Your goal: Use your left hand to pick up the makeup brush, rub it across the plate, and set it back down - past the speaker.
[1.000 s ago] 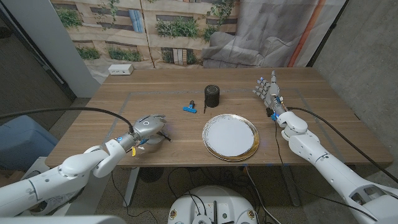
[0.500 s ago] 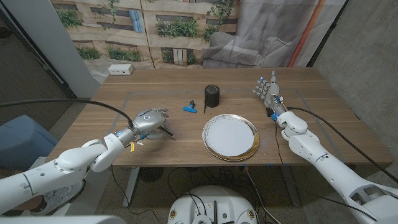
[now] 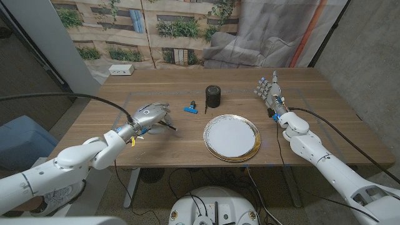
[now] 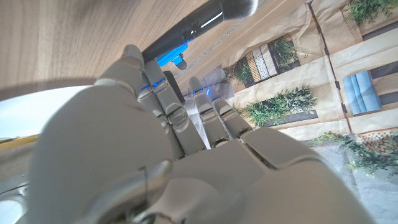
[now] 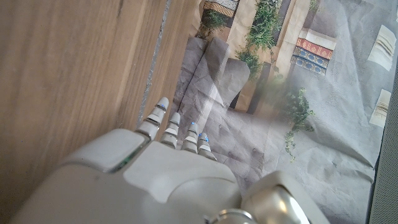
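Observation:
My left hand (image 3: 150, 115) holds the makeup brush (image 3: 169, 127), a thin dark stick poking out toward the plate just above the table. In the left wrist view the brush's black handle (image 4: 186, 28) with its silver end lies across my fingers (image 4: 155, 87). The white plate with a gold rim (image 3: 232, 137) sits right of the hand, near the front edge. The black cylindrical speaker (image 3: 214, 95) stands behind the plate. My right hand (image 3: 269, 90) stands at the right side with its fingers straight and apart, holding nothing.
A small blue tool (image 3: 190, 108) lies left of the speaker, between my left hand and it. A white box (image 3: 121, 70) sits at the table's back left edge. The plate's rim (image 4: 12, 142) and the blue tool (image 4: 169, 57) show past my left fingers.
My left hand has moved away from the front edge, toward the blue tool, carrying the brush with it. The right arm has stayed still.

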Robot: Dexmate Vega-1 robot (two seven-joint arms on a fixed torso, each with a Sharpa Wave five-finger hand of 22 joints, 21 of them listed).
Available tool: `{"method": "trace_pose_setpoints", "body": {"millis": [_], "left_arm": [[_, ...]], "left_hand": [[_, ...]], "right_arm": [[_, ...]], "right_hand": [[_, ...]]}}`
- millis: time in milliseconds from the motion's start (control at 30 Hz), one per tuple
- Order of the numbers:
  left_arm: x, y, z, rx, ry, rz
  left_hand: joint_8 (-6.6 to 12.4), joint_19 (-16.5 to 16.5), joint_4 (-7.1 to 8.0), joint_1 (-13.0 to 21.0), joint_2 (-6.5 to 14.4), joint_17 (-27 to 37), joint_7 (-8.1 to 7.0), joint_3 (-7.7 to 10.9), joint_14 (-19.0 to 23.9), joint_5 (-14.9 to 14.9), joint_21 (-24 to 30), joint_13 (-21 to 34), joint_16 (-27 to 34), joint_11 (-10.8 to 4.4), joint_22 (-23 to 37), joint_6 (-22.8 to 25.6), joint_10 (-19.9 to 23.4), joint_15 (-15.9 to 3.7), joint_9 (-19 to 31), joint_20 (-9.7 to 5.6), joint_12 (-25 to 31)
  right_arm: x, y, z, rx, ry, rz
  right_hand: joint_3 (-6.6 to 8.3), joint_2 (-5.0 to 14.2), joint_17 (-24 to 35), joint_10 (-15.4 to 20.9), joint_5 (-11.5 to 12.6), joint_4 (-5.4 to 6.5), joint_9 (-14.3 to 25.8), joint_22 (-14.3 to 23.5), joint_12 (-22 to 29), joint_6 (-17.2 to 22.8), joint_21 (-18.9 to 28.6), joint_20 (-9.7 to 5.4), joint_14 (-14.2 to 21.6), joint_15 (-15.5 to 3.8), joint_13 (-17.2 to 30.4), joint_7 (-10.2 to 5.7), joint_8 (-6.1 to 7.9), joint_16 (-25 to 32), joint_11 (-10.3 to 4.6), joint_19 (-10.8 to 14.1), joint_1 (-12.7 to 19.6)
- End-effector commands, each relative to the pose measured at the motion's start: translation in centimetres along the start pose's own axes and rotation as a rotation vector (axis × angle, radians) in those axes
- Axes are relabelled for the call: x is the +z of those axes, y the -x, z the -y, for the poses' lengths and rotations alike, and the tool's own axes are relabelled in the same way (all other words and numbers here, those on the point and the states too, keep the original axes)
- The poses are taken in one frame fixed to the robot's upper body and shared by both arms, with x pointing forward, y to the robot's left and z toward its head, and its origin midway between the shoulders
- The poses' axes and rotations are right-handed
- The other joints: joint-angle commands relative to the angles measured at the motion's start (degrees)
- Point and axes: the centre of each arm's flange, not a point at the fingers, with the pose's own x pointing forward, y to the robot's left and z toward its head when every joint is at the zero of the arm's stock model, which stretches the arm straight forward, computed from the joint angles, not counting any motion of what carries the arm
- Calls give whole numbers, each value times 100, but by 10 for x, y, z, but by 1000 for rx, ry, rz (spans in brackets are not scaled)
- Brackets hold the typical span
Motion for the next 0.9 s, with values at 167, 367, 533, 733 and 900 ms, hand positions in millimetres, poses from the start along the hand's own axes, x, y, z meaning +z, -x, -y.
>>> {"method": "trace_pose_setpoints", "body": {"millis": [167,367,533,733,900], "left_arm": [[8,-18,-17,53,172,-59],[18,-26,-23,81,235,-62],[27,-34,-30,112,286,-65],[37,-38,-38,153,371,-98],[41,-38,-39,149,438,-133]], "left_hand": [[-27,49,10,44,44,14,15,-44,7,21,11,29,-22,-75,10,26,107,-929,18,-314,-20],[-35,105,21,57,61,15,31,-73,19,21,31,29,-28,-75,11,30,106,-928,22,-324,-39],[-44,144,25,63,68,16,26,-93,33,20,45,29,-29,-75,12,22,102,-927,24,-319,-51],[-53,205,30,74,79,17,41,-122,53,20,64,30,-30,-76,16,17,103,-926,27,-335,-63],[-56,200,31,81,82,17,37,-142,66,19,58,30,-30,-76,18,20,102,-924,29,-325,-72]], "right_arm": [[0,0,0,0,0,0],[0,0,0,0,0,0],[0,0,0,0,0,0],[0,0,0,0,0,0],[0,0,0,0,0,0]], "right_hand": [[-3,572,28,-22,25,27,11,33,42,-50,25,35,-6,62,17,-3,27,13,23,17,31],[-3,572,28,-32,25,27,11,33,38,-49,25,37,-1,67,18,2,28,15,23,15,31],[-3,573,28,-32,25,27,11,33,38,-46,25,40,2,74,17,3,29,16,19,16,31],[-3,572,28,-22,25,27,10,33,42,-53,25,40,0,63,17,1,26,16,10,15,31],[-3,572,28,-29,25,27,10,33,39,-54,24,40,-2,57,17,1,26,15,12,14,31]]}}
